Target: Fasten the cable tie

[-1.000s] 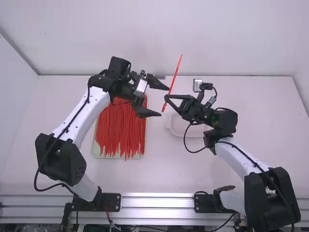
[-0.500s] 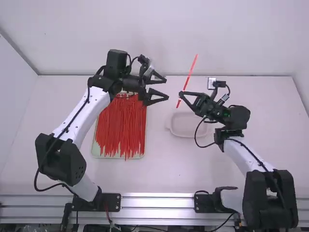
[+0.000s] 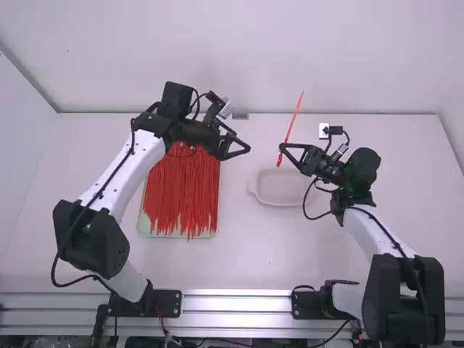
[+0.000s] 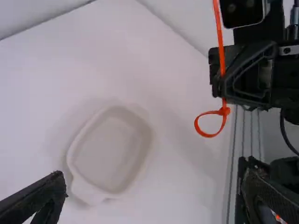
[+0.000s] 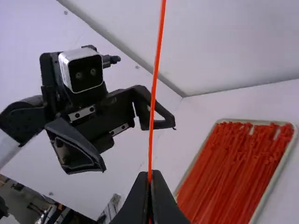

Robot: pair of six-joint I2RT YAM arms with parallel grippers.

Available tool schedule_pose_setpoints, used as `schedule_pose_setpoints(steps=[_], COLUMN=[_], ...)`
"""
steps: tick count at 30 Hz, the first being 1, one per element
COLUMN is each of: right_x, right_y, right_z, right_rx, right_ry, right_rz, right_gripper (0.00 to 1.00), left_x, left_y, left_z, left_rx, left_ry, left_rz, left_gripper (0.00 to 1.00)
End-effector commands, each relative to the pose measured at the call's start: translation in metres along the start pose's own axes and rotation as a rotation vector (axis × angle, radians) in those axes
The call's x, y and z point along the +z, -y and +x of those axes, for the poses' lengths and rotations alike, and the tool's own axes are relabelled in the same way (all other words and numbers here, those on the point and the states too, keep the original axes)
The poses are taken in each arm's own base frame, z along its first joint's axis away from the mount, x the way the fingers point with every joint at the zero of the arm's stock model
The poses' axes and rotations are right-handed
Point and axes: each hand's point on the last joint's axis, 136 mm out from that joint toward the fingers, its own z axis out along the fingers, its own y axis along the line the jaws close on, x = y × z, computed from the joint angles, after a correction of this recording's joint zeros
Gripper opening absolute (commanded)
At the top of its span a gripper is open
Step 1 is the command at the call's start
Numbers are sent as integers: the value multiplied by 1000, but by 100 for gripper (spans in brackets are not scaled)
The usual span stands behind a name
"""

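The right gripper (image 3: 284,154), clamped on the tie (image 3: 293,119) whose small loop is closed, holds it aloft near the tub (image 3: 279,201) and would do best to lower it squarely over the tub before releasing, well clear of the open, empty left gripper (image 3: 235,145).

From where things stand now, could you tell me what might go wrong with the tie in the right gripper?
1. The right gripper pinches the cable tie only on its thin strap, so the tie could swivel or slip.
2. The tie hangs near the rim of the container, so a drop from here may miss it.
3. The open left gripper is close by; the fingers could clash.
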Motion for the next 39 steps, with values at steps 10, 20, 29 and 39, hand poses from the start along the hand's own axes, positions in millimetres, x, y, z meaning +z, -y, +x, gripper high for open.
schedule_pose_setpoints(steps=[10,20,29,39], right_x=[-4,-10,-18,-22], right_y=[17,58,103,136], right_z=[8,18,31,53], right_rx=[-97,-75,-98,-155], right_ry=[-43,-35,-40,-74], right_rz=[60,243,506,810], right_gripper=[0,0,0,0], left_x=[-15,-16,-14,-14], left_y=[-40,-49,-48,-46], left_z=[31,58,62,65], left_rx=[-186,-301,-313,-323], left_ry=[21,11,2,-9], left_rz=[-29,-7,-2,0], left_gripper=[99,99,99,99])
